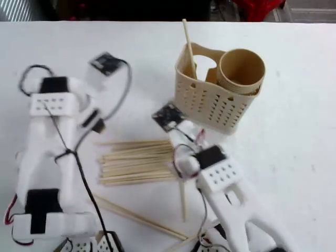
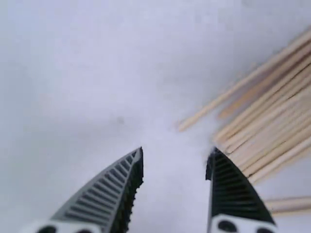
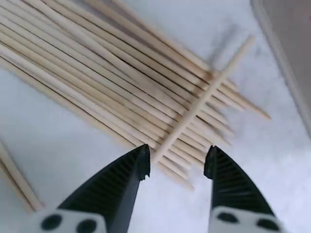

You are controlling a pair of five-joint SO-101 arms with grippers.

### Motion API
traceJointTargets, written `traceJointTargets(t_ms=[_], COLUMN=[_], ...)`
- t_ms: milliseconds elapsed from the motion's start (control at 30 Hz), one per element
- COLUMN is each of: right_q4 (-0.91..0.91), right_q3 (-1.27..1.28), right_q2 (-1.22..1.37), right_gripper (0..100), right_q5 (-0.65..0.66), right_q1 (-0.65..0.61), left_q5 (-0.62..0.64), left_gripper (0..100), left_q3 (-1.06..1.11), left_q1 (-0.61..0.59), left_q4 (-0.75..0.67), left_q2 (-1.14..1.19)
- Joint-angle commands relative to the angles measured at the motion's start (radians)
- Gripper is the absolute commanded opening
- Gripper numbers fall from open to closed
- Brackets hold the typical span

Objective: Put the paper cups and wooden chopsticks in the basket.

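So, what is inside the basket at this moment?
The basket holds a paper cup, apparently several nested, and one chopstick leaning upright. Its floor is hidden by the walls and cup.

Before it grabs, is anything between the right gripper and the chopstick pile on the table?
Nothing visible does. The right gripper hangs open directly over the chopstick pile, with a crosswise stick lying on top.

No legible text or markings anywhere.
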Motion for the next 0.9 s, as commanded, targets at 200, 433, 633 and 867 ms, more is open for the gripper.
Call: traceJointTargets(t_ms=[200, 433, 633, 867], right_q4=[-0.219, -0.231, -0.208, -0.093], right_q3=[-0.132, -0.132, -0.132, -0.133], right_q2=[0.421, 0.506, 0.381, 0.108], right_gripper=[19.5, 6.7, 1.9, 1.7], right_q5=[-0.101, -0.103, -0.101, -0.097], right_q1=[-0.012, 0.016, 0.090, 0.091], left_q5=[-0.238, -0.305, -0.301, -0.298], left_gripper=[23, 23, 23, 23], left_q3=[-0.301, -0.319, -0.328, -0.321], left_q1=[-0.361, -0.450, -0.429, -0.404], left_q4=[0.023, -0.074, -0.091, -0.083], left_q2=[0.119, 0.183, 0.240, 0.245])
